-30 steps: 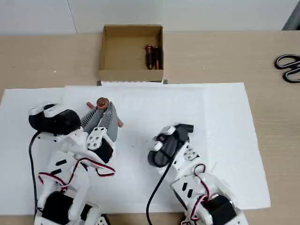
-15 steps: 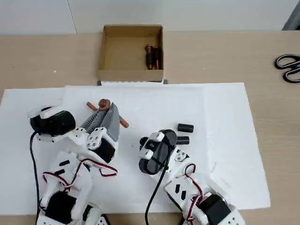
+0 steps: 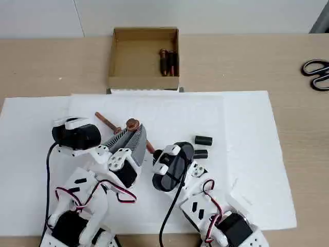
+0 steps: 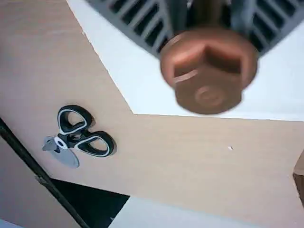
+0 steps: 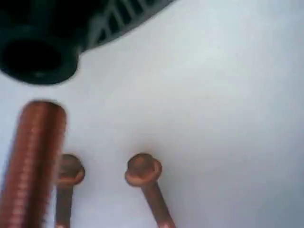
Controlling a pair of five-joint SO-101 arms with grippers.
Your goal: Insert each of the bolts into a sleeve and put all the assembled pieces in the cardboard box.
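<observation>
Looking down, you see your left gripper [image 3: 132,134] clenched on a bolt [image 3: 132,124] above the white sheet [image 3: 241,118]. The bolt's head points toward 12 o'clock, and its threaded tip slants to 5 o'clock, ending just beside the right gripper [image 3: 157,156].

The left wrist camera adds the head close up: a copper hex on a round flange, jutting past the grey ribbed fingers [image 4: 128,16].

The right wrist camera gives you what the arm hides from above. The right gripper is grasping a black sleeve [image 5: 38,57] with its open bore facing the lens. The bolt's threaded end is close to the sleeve but apart from it.

Beyond them, two loose bolts [image 5: 143,168] lie on the sheet with their heads near each other. From above, one of them [image 3: 107,120] lies at 10 o'clock of the left gripper, its near end running behind the fingers.

Two spare sleeves [image 3: 203,140] lie side by side at 2 o'clock of the right gripper. The cardboard box [image 3: 136,56] sits at the table's 12 o'clock, with assembled pieces [image 3: 168,62] against its 3 o'clock wall. Scissors [image 3: 316,74] rest at the table's 2 o'clock edge.
</observation>
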